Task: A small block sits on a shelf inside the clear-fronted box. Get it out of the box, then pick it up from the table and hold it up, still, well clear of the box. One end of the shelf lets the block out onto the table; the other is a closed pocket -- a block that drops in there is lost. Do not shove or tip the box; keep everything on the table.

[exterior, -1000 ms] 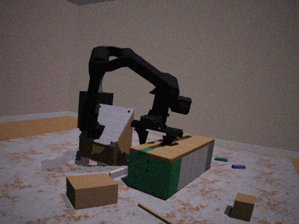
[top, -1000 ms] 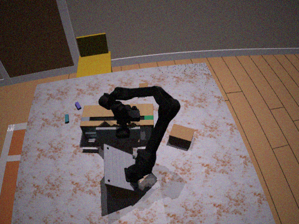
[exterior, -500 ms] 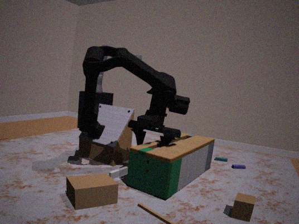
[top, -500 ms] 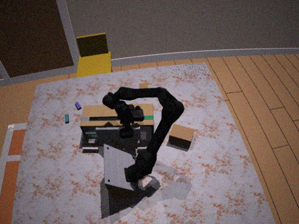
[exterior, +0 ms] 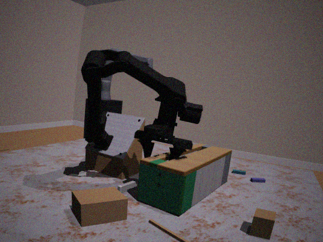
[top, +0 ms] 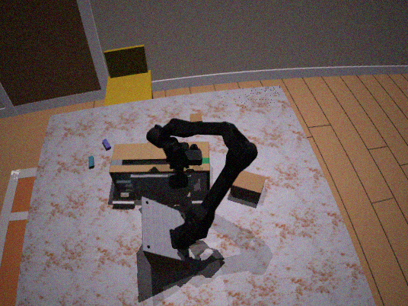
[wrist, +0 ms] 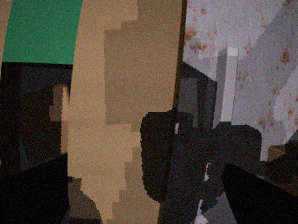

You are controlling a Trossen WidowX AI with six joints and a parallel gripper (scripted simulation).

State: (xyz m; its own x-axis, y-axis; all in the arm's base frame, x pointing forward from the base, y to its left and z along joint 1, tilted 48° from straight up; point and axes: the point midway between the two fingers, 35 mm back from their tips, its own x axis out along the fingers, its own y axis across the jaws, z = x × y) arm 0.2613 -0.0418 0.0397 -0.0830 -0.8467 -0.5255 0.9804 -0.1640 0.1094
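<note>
The box (top: 125,152) (exterior: 208,177) (wrist: 47,10) has a tan top with a long slot, a green end (exterior: 163,186) and a dark clear front (top: 152,186). My gripper (top: 178,178) (exterior: 164,153) (wrist: 156,165) is open and empty. It points down at the box top near the green end. Its fingers stand on either side of the front tan strip, one finger at the slot and one before the clear front. The inside of the box is dark, and I cannot make out the small block there.
A purple block (top: 106,144) (exterior: 258,180) and a teal block (top: 91,161) (exterior: 238,171) lie beyond the box's far end. A tan box (top: 247,188) (exterior: 99,204) and a small tan cube (exterior: 263,223) stand near the green end. A thin stick (exterior: 167,230) lies in front.
</note>
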